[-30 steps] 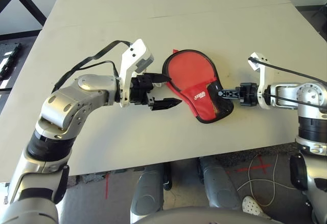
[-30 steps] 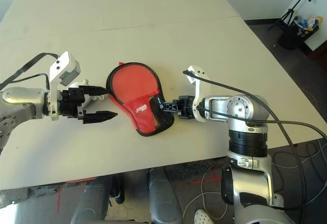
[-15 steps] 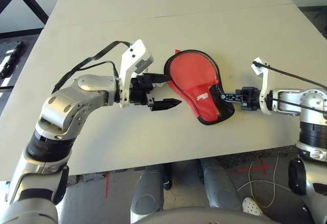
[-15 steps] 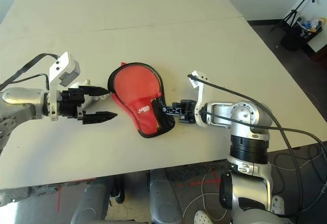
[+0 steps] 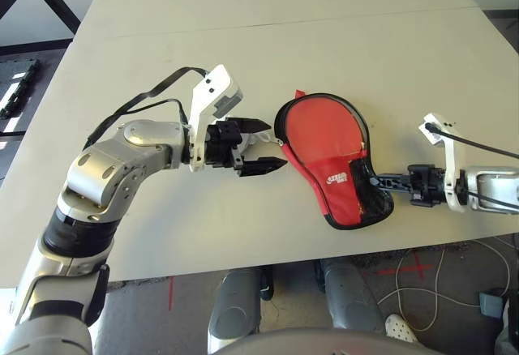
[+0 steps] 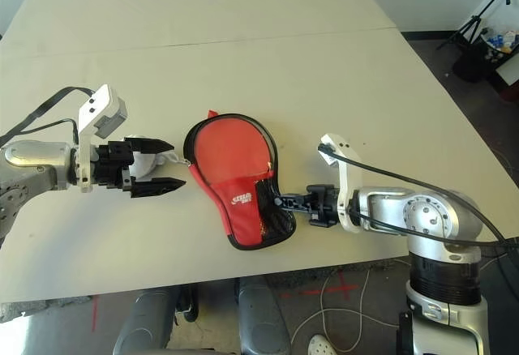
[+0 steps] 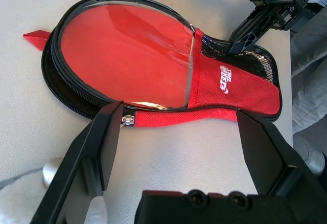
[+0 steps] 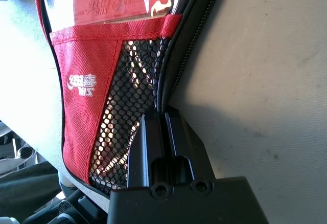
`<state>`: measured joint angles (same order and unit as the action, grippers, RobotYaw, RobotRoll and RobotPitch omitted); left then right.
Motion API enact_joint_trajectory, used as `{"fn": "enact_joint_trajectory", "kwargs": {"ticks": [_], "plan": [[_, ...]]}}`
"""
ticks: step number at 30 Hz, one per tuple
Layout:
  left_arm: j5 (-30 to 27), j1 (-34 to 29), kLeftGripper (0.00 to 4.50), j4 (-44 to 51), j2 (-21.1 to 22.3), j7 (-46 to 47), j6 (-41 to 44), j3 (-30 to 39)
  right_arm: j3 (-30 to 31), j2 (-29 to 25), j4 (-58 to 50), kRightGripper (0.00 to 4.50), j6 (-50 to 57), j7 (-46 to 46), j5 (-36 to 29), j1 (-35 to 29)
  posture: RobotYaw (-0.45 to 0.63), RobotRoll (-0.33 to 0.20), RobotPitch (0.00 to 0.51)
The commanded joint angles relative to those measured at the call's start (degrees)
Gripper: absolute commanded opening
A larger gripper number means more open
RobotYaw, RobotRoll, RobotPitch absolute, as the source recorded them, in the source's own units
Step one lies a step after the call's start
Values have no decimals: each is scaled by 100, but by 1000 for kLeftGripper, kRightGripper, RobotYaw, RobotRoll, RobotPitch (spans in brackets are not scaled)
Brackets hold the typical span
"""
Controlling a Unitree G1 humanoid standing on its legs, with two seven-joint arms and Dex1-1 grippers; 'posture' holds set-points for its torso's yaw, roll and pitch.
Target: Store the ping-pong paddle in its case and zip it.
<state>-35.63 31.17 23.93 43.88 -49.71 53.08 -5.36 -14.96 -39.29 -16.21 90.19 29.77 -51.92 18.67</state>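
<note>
Case [image 5: 332, 156] lies near the table's [image 5: 243, 14] front edge; right gripper [image 5: 381, 182] pinched shut on its mesh end; left gripper [image 5: 261, 144] gapes wide, empty, just beside it.

hidden: paddle handle inside case [image 5: 332, 152] | unclear: zipper pull [image 7: 129, 121] | cut off: right arm

Small white logo [image 7: 225, 79] printed on the red fabric band of the case [image 7: 127, 55], beside the mesh panel [image 8: 127, 127] at the narrow end, close ahead of the right gripper [image 6: 280, 202]. Lettering too small and blurred to read. No other text or numbers legible.
</note>
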Motion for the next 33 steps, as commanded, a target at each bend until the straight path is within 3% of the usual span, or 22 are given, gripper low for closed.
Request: {"fn": "enact_joint_trajectory", "kwargs": {"ticks": [1,7,11,15,20,22,28,30,33], "plan": [[0,-74,4500,35,-12,-28,-20,-31,89,25,-38,261,229,-145,54,-165,-93,0,250],[12,-86,4500,39,-18,-28,-21,-46,-96,-311,163,2025,231,127,-52,65,-93,0,249],[12,-87,4500,28,-22,-39,-25,-52,-24,-966,162,3169,-29,681,-137,75,-93,0,248],[18,-84,4500,11,-25,-54,-40,-59,336,-1814,382,4442,-715,1287,171,-47,-95,0,244],[22,-90,4500,8,-18,-70,-57,-56,743,-2250,851,4478,-1630,1748,742,-116,-93,0,243],[27,-87,4500,-2,2,-79,-70,-32,791,-2173,1112,4478,-2071,1918,927,-29,-93,0,243],[56,-47,4500,-65,94,-105,-89,51,1047,-1918,1636,4478,-4680,2992,1842,-40,-90,0,247],[64,-46,4500,-83,141,-124,-99,72,1019,-1656,2010,4478,-5215,3034,2026,282,-88,0,250],[67,-51,4500,-96,200,-144,-107,95,974,-1207,2651,4478,-5205,3211,1895,1133,-85,0,251]]}}
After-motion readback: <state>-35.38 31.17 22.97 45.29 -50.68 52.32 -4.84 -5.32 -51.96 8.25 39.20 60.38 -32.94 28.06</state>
